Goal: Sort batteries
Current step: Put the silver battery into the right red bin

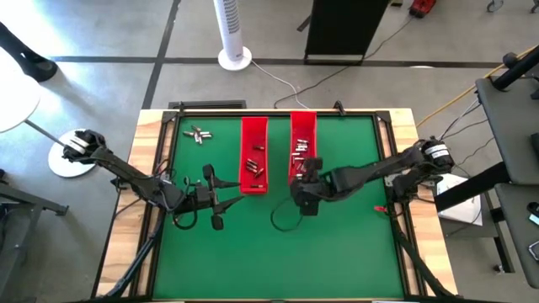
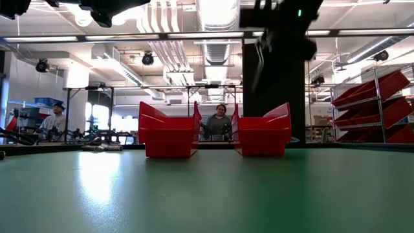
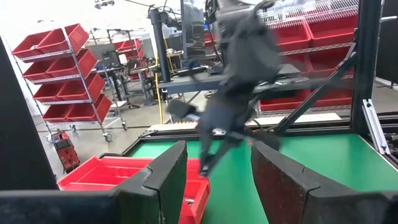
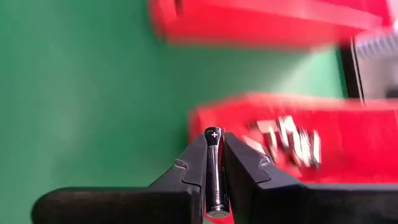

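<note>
Mat [image 1: 337,244]: near half bare and green.
Right gripper [image 4: 214,163]: pinching a battery [image 4: 214,168] over right tray [image 1: 303,135].
Left gripper [image 1: 210,195]: spread, near left tray [image 1: 253,126].
Trays: both hold batteries.
Loose batteries [image 1: 198,134]: far left of the mat.

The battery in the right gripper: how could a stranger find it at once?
Find the right red tray on the green table. At its near end hangs the right gripper. Its battery stands clamped there, plus end showing, while the others lie loose in trays or on the mat.
</note>
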You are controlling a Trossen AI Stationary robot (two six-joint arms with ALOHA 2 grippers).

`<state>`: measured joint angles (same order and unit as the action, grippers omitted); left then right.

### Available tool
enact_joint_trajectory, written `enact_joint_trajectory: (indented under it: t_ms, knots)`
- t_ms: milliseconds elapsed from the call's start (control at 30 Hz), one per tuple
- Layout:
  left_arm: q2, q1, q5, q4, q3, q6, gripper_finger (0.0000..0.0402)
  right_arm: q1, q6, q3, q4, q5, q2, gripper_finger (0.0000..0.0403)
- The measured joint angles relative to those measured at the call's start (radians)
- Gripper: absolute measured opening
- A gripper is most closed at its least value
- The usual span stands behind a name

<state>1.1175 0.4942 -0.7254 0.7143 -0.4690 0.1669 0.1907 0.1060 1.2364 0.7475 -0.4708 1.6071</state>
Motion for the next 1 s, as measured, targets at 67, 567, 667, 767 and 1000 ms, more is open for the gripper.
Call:
enact_joint_trajectory:
  t_ms: [67, 567, 667, 767, 1000]
  knots:
    - [0.000, 0.000, 0.000, 0.000, 0.000, 0.000, 0.0159, -0.041, -0.014, -0.001, 0.030, 0.001, 0.007, 0.0028]
    - [0.008, 0.000, 0.000, -0.004, -0.010, 0.031, 0.0159, -0.331, -0.252, -0.007, -0.064, 0.213, 0.132, 0.0028]
    - [0.009, 0.000, 0.000, -0.004, -0.010, 0.031, 0.0159, -0.389, -0.318, -0.007, -0.093, 0.260, 0.152, 0.0028]
    - [0.010, 0.000, 0.000, -0.006, -0.011, 0.031, 0.0159, -0.443, -0.370, -0.007, -0.123, 0.296, 0.176, 0.0028]
    - [0.010, 0.000, 0.001, -0.006, -0.011, 0.031, 0.0159, -0.530, -0.413, -0.002, -0.160, 0.345, 0.243, 0.0028]
